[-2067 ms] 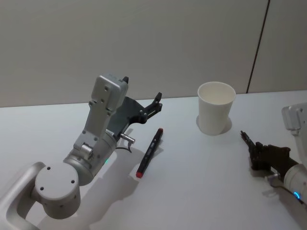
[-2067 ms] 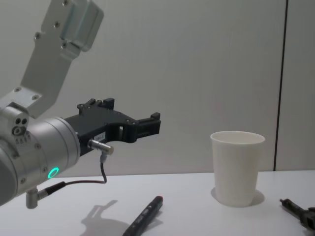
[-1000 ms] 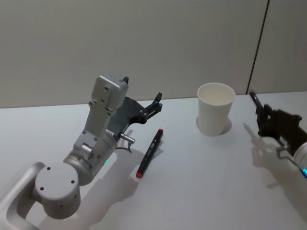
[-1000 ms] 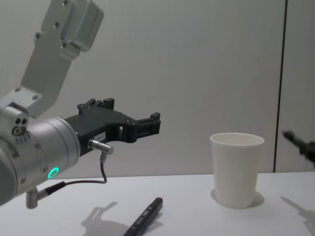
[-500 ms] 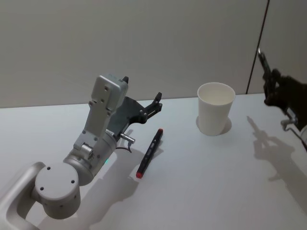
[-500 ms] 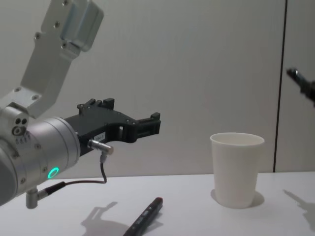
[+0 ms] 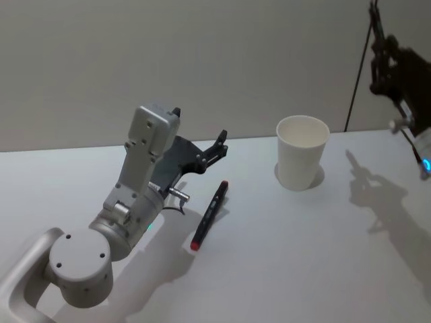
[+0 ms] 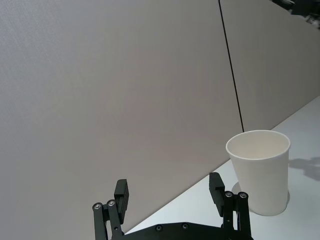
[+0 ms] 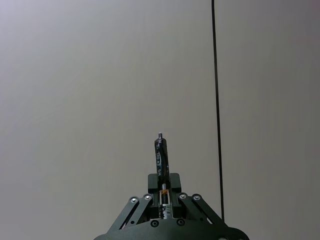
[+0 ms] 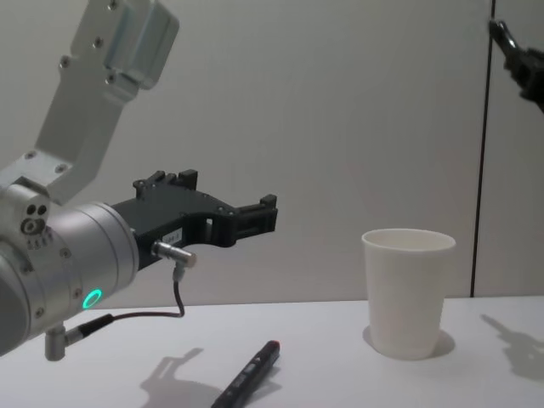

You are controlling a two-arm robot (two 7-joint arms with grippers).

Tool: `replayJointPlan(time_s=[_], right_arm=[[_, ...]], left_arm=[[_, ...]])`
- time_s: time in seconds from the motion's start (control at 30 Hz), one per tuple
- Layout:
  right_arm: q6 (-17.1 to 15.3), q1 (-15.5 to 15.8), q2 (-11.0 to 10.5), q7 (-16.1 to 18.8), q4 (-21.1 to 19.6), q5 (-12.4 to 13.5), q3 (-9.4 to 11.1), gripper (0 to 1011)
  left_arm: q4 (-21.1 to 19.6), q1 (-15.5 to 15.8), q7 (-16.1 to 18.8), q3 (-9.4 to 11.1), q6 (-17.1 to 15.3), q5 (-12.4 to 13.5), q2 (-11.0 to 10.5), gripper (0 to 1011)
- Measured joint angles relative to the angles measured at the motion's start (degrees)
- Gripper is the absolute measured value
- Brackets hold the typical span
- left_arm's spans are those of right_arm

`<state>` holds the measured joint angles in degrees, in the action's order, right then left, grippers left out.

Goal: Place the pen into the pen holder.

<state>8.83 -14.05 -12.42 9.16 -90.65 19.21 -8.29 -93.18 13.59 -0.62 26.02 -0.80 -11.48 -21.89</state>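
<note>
- While the right gripper [image 7: 379, 48] hangs high over the far right of the table [image 7: 289, 262], it is clamped on a black pen [image 9: 159, 159], well above and to the right of the cup [image 7: 302, 158].
- In the head view the pen's long axis is close to upright, leaning slightly left, and its free end points up from the gripper.
- In the right wrist view the pen juts straight out between the closed-in fingers, ending in a small silvery tip.
- White lettering runs along the pen's barrel, with a small label lower down; neither can be read.
- The cup is plain white, stands upright on the table with its mouth open, and bears no print.
- A black marker [image 7: 210, 214] lies flat on the table, left of the cup and apart from it. Its long axis runs from near-left to far-right, and there is red at both ends.
- The left gripper [image 8: 169, 185] is held above the table, just left of the marker, fingers spread wide and holding nothing.
</note>
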Motion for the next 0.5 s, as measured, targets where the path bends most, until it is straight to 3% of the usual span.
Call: replayJointPlan(time_s=[0.27, 0.5], right_arm=[[6.1, -5.4, 2.5, 1.7, 7.2, -3.5, -1.1, 125], [8.7, -7.9, 3.9, 2.6, 11.4, -6.5, -2.0, 125]], left_arm=[[0.0, 0.0, 0.0, 0.0, 0.0, 0.0, 0.0, 1003], [0.0, 0.0, 0.0, 0.0, 0.0, 0.0, 0.0, 1003]])
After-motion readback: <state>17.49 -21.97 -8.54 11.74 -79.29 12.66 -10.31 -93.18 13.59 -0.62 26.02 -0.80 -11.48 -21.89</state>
